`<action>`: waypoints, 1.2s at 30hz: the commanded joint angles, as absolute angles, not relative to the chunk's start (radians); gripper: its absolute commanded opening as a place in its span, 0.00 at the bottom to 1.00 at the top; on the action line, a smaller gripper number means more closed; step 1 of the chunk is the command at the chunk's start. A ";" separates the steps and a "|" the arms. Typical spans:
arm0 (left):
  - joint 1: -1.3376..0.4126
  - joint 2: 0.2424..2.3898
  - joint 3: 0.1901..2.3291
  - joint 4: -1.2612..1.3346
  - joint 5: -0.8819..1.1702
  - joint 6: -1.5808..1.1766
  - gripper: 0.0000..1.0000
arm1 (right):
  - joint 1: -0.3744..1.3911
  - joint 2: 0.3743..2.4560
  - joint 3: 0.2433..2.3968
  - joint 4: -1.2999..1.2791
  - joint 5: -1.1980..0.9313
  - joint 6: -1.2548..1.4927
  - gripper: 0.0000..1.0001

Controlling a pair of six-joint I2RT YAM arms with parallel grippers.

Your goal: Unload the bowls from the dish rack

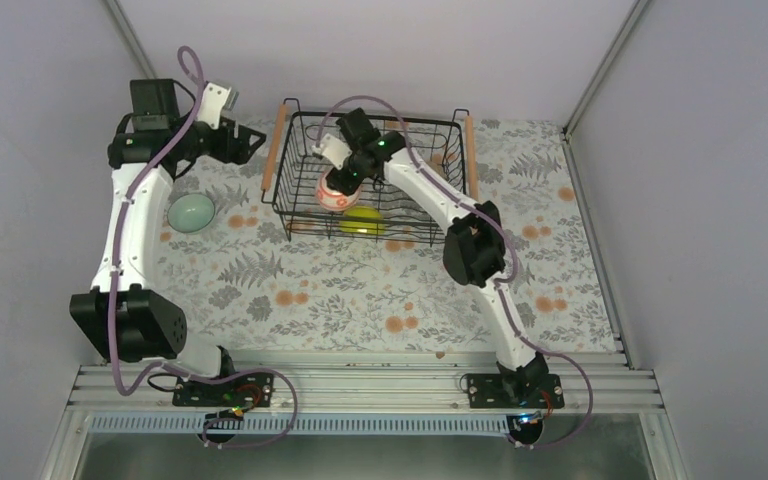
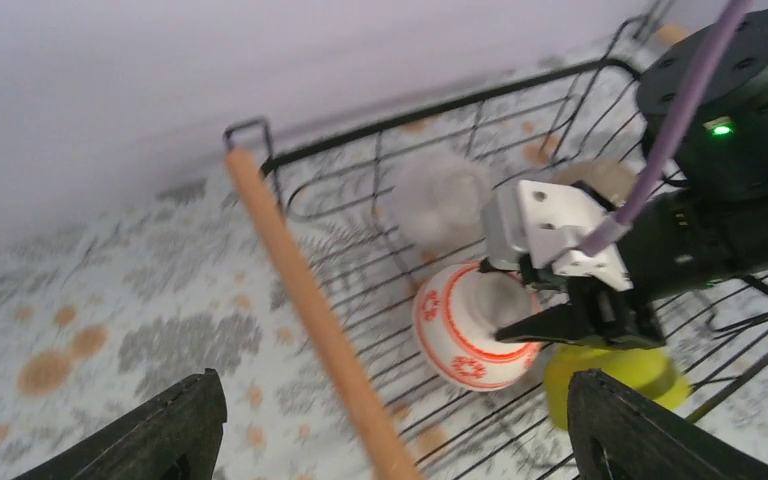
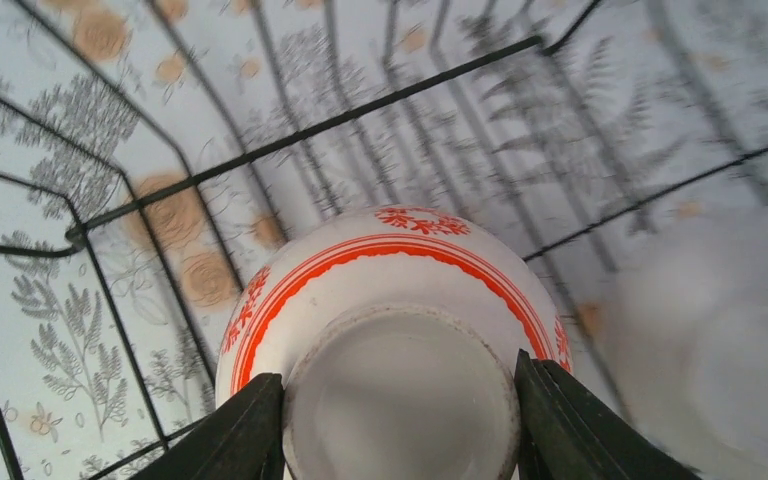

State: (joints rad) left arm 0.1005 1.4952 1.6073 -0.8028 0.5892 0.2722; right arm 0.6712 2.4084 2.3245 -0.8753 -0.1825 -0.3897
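The dish rack (image 1: 290, 215) is a black wire basket with wooden handles, at the far middle of the table. My right gripper (image 1: 341, 184) reaches into it and is shut on the foot ring of the white bowl with red-orange pattern (image 3: 400, 262), which is bottom-up between the fingers (image 3: 560, 425). It also shows in the left wrist view (image 2: 457, 335). A yellow-green bowl (image 1: 363, 221) lies beside it in the rack. A white bowl (image 2: 440, 195) and a tan bowl (image 2: 600, 175) sit further in. A pale mint bowl (image 1: 191, 212) stands on the table left of the rack. My left gripper (image 1: 243, 141) is open and empty, outside the rack's left handle (image 2: 310, 320).
The table has a floral cloth (image 1: 360, 290). Grey walls close in at the back and both sides. The rack's wire walls surround my right gripper.
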 commanded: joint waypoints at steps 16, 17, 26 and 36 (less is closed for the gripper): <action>-0.062 1.845 1.880 -0.855 1.056 0.161 0.87 | 0.559 2.042 2.266 -0.748 -0.143 -0.330 0.22; -0.078 1.871 1.895 -0.869 1.069 0.168 0.87 | 0.556 2.037 2.263 -0.749 -0.149 -0.328 0.22; -0.146 2.081 2.083 -1.033 1.242 0.272 0.88 | 0.553 2.024 2.267 -0.752 -0.193 -0.311 0.23; -0.158 2.211 2.236 -1.142 1.324 0.344 0.89 | 0.553 2.031 2.314 -0.784 -0.238 -0.286 0.23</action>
